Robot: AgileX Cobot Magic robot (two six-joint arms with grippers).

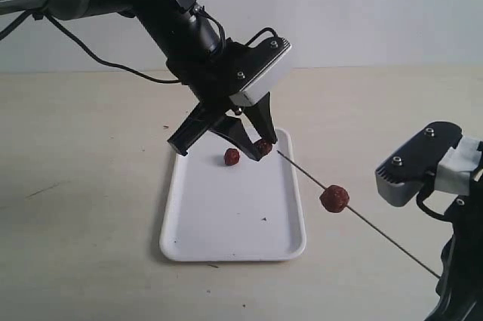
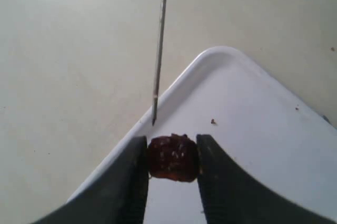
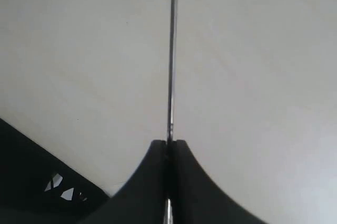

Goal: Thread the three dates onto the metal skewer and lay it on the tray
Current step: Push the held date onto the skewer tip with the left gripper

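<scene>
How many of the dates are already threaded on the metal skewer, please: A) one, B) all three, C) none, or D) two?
A: a single date sits on the metal skewer; a second date is in the left gripper just short of the tip, and the third date lies on the tray.
</scene>
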